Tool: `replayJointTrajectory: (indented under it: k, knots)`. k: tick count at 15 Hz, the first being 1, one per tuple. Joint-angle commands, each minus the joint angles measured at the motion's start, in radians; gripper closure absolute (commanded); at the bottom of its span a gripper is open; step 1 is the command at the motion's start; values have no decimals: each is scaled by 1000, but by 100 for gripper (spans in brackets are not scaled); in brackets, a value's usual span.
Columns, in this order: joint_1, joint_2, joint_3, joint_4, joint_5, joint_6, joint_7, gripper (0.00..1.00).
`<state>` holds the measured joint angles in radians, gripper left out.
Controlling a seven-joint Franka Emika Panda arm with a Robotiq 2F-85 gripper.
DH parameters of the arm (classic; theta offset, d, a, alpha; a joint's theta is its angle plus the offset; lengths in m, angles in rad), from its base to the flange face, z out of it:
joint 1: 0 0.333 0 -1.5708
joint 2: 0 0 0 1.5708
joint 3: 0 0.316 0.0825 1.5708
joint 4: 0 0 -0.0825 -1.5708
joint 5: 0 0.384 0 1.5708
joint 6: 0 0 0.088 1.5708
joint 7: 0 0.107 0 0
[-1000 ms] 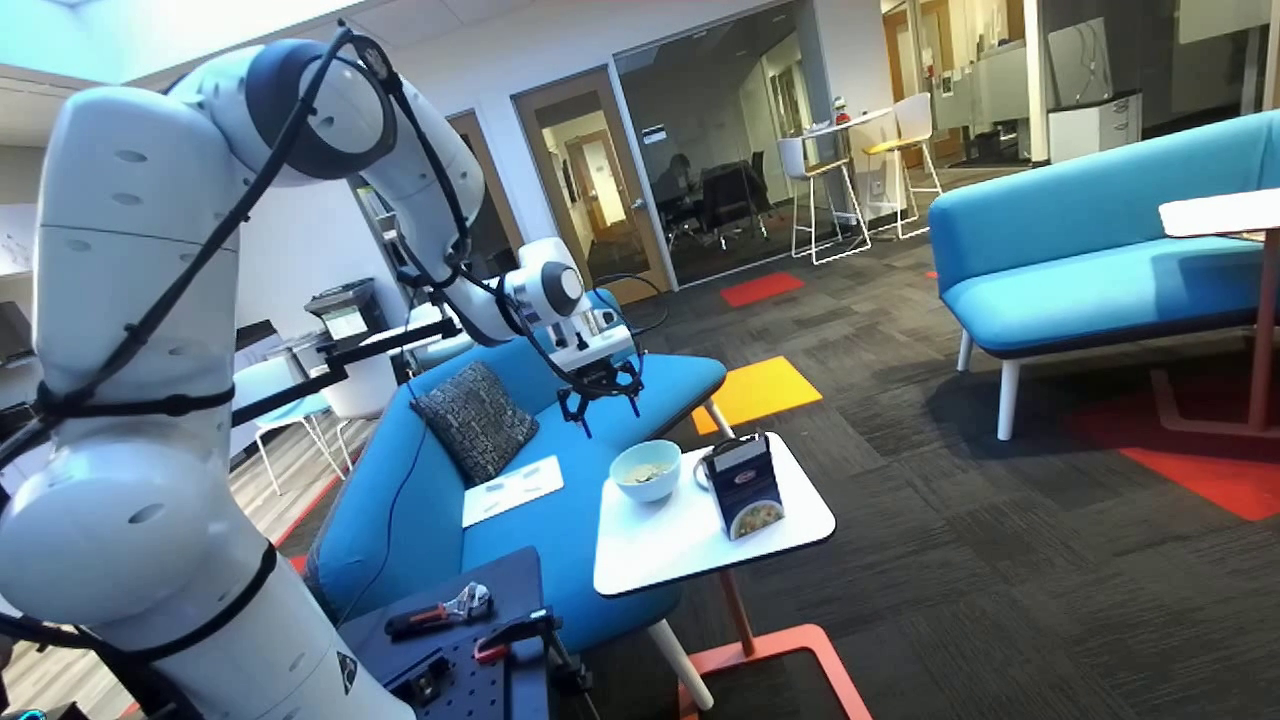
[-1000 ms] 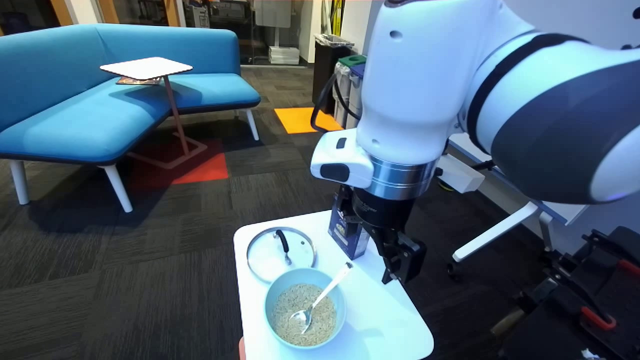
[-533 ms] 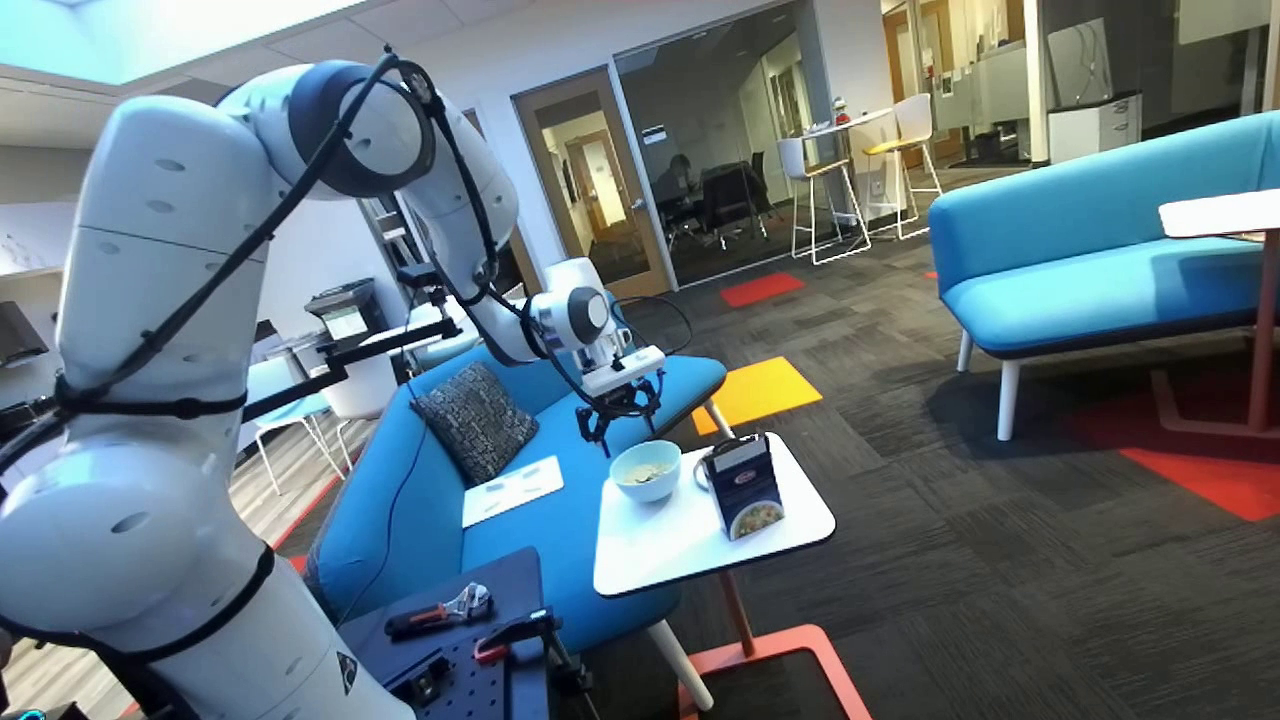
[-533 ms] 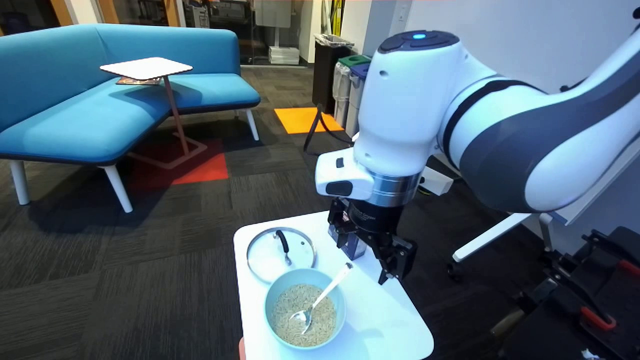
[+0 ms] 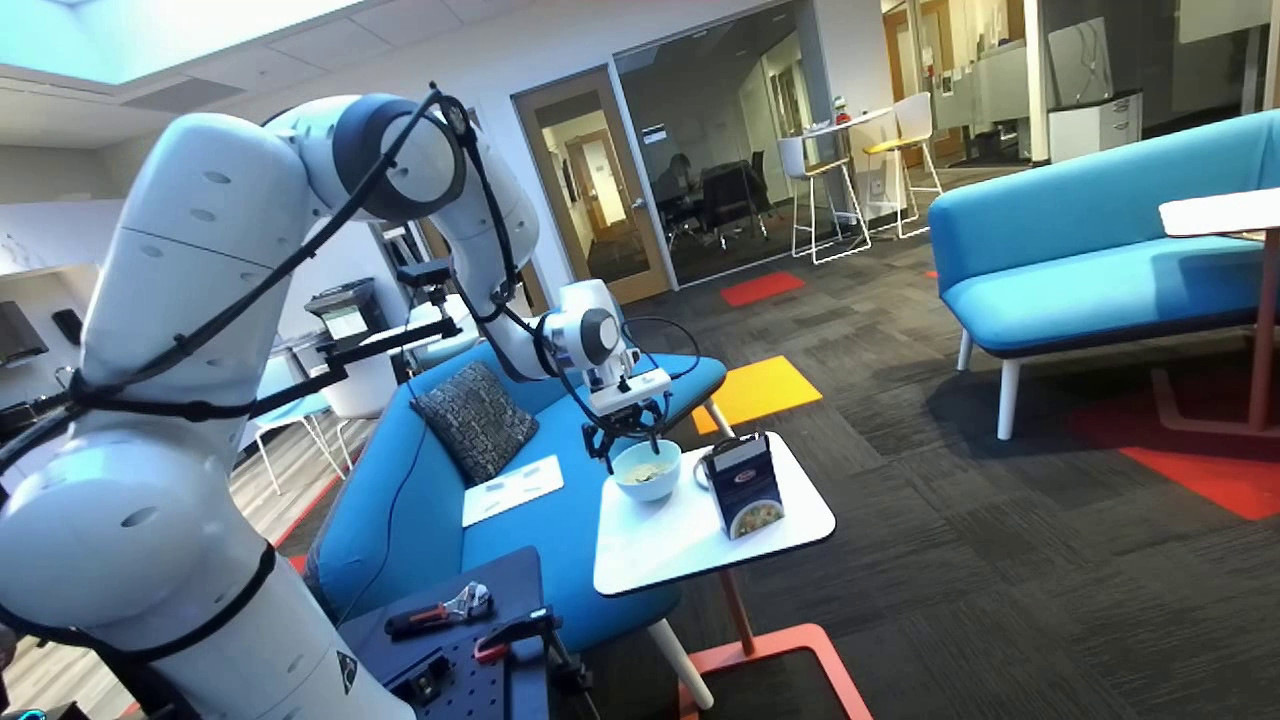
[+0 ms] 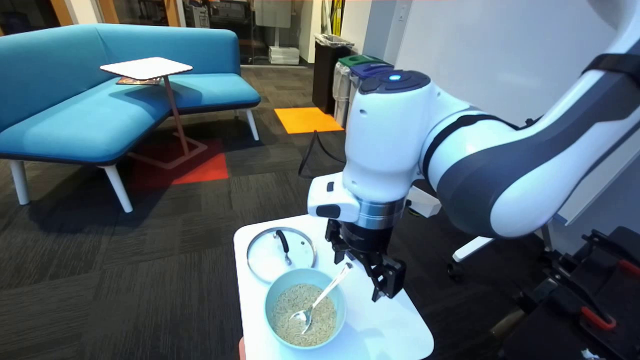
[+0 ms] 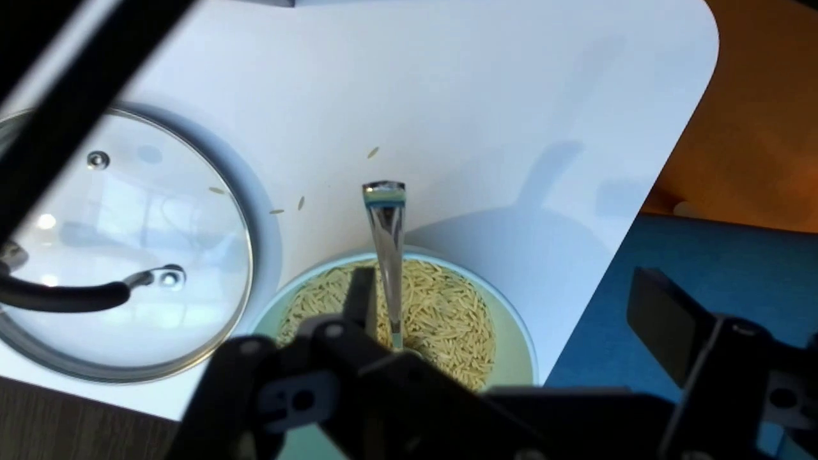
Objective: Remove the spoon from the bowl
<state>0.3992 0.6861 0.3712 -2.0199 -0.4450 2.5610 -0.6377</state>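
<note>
While a glass lid (image 7: 160, 236) lies leftmost in the wrist view, perhaps set aside for access, the spoon (image 7: 388, 246) leans in the bowl (image 7: 515, 345) of grains (image 7: 457, 306), handle jutting past the rim. Rightward, the gripper (image 7: 508, 299) hangs, fingers apart, presumably to straddle that handle.
</note>
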Motion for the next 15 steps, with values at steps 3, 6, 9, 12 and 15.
replayJointTrajectory:
  k: [3, 6, 9, 12, 15]
  knots:
    - [83, 48, -57, 74, -25, -42, 106, 0]
    - [118, 70, -87, 103, -52, -53, 158, 0]
    - [145, 90, -113, 134, -75, -73, 196, 0]
    - [161, 109, -132, 161, -92, -86, 228, 0]
    - [174, 133, -149, 193, -96, -97, 255, 0]
